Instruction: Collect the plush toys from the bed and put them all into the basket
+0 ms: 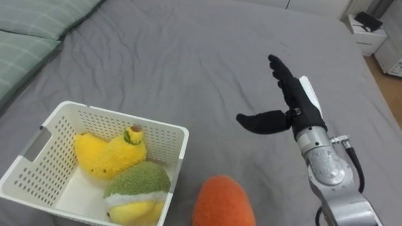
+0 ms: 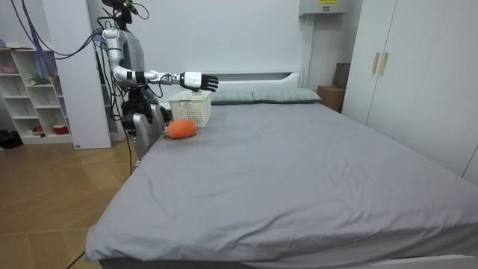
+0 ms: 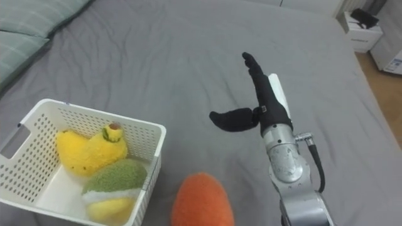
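Two toys sit in the basket (image 1: 107,116), the yellow toy (image 1: 100,157) and the green toy (image 1: 139,179). One orange toy (image 1: 223,201) lies on the bed (image 1: 188,56) just beside the basket. My right hand (image 1: 296,105) hangs over the bed, wide and holding nothing. I judge this the reach for the last toy. Next I must bring the hand down onto it and close.

The grey bed (image 1: 188,56) is lit brightly and evenly. Faint, soft shadow is cast inside the white basket (image 1: 100,120) at near left.
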